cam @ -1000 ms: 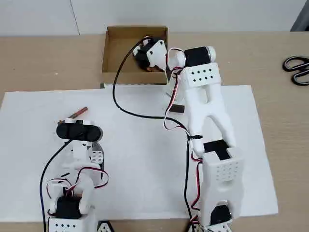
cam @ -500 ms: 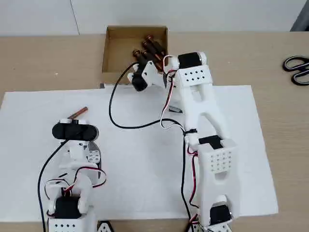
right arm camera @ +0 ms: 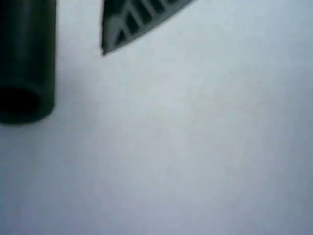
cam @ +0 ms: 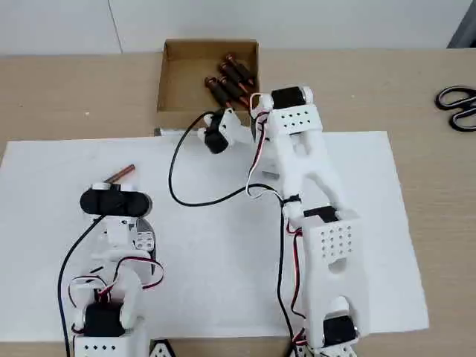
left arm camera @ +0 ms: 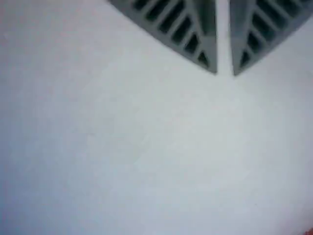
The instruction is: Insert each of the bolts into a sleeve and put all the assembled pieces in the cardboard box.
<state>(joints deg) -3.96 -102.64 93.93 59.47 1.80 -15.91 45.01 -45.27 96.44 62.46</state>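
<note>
Paper sheet (cam: 216,245), cardboard box (cam: 182,78) and scissors (cam: 457,109) lie on the wooden table (cam: 59,89).

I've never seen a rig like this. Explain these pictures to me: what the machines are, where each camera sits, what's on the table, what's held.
These are two small white robot arms, side by side at a wooden table. One picture looks down from a fixed camera above; the other two come from a camera on each arm's wrist, close over a white paper sheet. The cardboard box holds several assembled pieces, bolts in black sleeves. One loose bolt lies on the paper beyond the left arm, and a black sleeve lies near the right gripper. Scissors lie aside. The left gripper is shut with nothing in it; nothing is seen held.
</note>
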